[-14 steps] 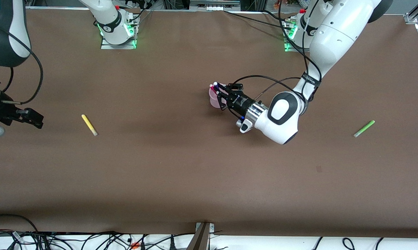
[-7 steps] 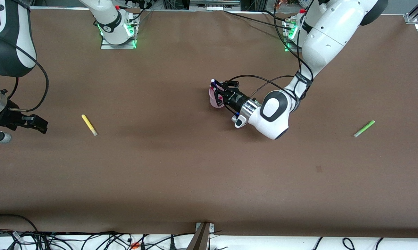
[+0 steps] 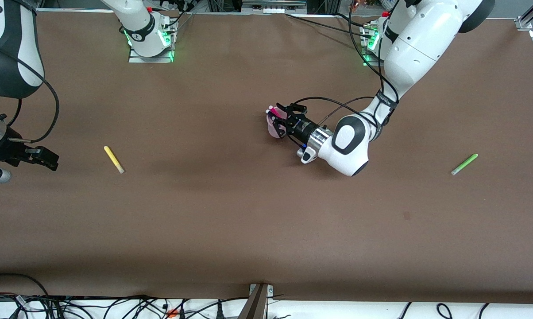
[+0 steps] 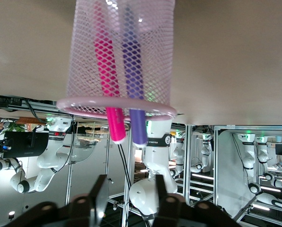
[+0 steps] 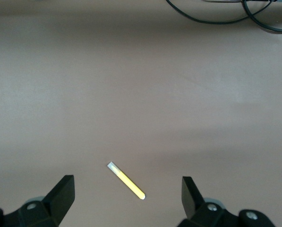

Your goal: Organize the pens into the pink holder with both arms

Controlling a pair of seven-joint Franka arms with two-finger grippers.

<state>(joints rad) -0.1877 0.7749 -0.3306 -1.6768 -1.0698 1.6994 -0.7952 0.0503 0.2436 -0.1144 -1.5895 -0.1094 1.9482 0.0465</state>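
Note:
The pink holder [image 3: 272,127], a mesh cup, stands mid-table with the magenta pen [image 3: 275,116] and the purple pen inside; in the left wrist view the holder [image 4: 84,61] shows the magenta pen [image 4: 107,71] and the purple pen [image 4: 133,71]. My left gripper [image 3: 281,121] is partly open and empty, right above the holder's rim; it also shows in the left wrist view [image 4: 129,196]. The yellow pen [image 3: 114,159] lies toward the right arm's end. My right gripper [image 3: 48,158] is open and empty, hovering beside it; its wrist view [image 5: 126,189] shows the yellow pen [image 5: 126,180] below. The green pen [image 3: 464,164] lies toward the left arm's end.
The brown table [image 3: 231,212] is bare apart from these things. The arm bases [image 3: 150,40] stand along its farther edge. Cables [image 3: 116,305] hang along the edge nearest the front camera.
My left gripper has moved in closer to the holder, and it is opening. My right gripper has drifted slightly near the yellow pen.

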